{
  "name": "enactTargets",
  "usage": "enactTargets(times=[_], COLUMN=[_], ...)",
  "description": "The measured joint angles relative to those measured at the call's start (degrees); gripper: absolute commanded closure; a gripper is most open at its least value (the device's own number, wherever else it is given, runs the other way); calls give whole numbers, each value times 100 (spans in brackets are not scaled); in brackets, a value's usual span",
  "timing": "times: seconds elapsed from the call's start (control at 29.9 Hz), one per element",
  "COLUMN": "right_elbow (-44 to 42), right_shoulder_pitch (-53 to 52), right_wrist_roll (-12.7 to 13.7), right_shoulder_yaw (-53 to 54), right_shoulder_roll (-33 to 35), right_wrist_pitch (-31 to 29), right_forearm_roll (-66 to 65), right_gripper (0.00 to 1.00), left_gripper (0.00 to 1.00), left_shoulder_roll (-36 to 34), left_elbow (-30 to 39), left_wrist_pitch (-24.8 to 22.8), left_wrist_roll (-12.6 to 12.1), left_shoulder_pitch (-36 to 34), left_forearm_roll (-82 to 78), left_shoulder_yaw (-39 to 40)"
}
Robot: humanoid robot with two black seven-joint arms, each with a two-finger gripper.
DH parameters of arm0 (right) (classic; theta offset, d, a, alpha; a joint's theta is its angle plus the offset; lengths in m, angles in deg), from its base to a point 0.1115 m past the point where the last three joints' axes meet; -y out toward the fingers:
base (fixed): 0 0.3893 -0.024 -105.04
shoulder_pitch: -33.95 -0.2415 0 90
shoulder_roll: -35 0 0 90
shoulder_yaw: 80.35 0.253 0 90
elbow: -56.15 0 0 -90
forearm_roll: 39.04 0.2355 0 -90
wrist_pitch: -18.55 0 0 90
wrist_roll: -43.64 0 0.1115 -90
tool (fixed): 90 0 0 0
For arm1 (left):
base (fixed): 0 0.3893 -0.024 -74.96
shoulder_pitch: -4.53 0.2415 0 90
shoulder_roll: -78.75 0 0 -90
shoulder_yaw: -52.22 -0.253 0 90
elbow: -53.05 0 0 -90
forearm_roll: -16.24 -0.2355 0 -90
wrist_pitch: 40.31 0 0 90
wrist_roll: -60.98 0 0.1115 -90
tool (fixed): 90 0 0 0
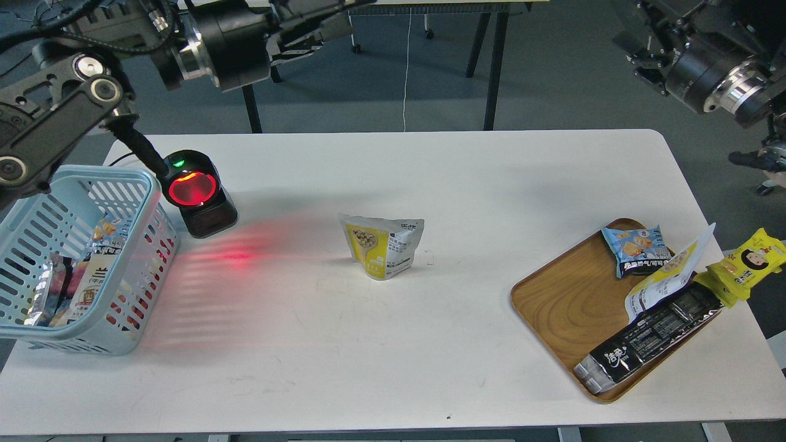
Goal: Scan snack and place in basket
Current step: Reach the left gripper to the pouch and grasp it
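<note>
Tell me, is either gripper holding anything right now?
Nothing visibly held. The snack stands alone on the table, and neither gripper's fingers are clearly in view.

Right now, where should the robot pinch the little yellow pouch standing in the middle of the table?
Pinch the small yellow stand-up pouch by its flat sealed top edge, coming down from above. It stands upright and alone on the white table, and its top is thin while its bottom bulges, so a pincer would probably close best there.

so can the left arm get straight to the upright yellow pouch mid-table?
Probably yes. The snack stands alone on bare table; the scanner and basket sit off to its left, nothing on the path.
</note>
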Motion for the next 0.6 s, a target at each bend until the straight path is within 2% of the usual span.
enactTargets(times=[0.07,0.2,0.27,0.4,0.6], right_elbow=[-619,-1784,-2082,-2233,-2217], right_shoulder_pitch=[90,320,485,877,1080], right_wrist_roll=[0,0,-1,0,-1], right_shoulder_yaw=[62,298,539,1190,1680], right_shoulder_roll=[-368,-1001,-1242,-1435,-1496], right_wrist_pitch=[-336,-754,-888,-936,-922], right_forearm_roll=[968,2246,2519,2697,2761], right_gripper=[1,1,1,1,1], left_gripper=[5,5,5,8,11], left_shoulder_roll=[12,189,361,534,881], left_elbow=[307,609,640,657,313], left_wrist_pitch=[1,1,1,1,7], left_wrist_roll=[157,251,329,631,712], left_shoulder_pitch=[-7,14,20,55,60], left_forearm_roll=[-813,-2580,-3418,-4583,-5496], left_shoulder_yaw=[-33,-287,-445,-881,-1556])
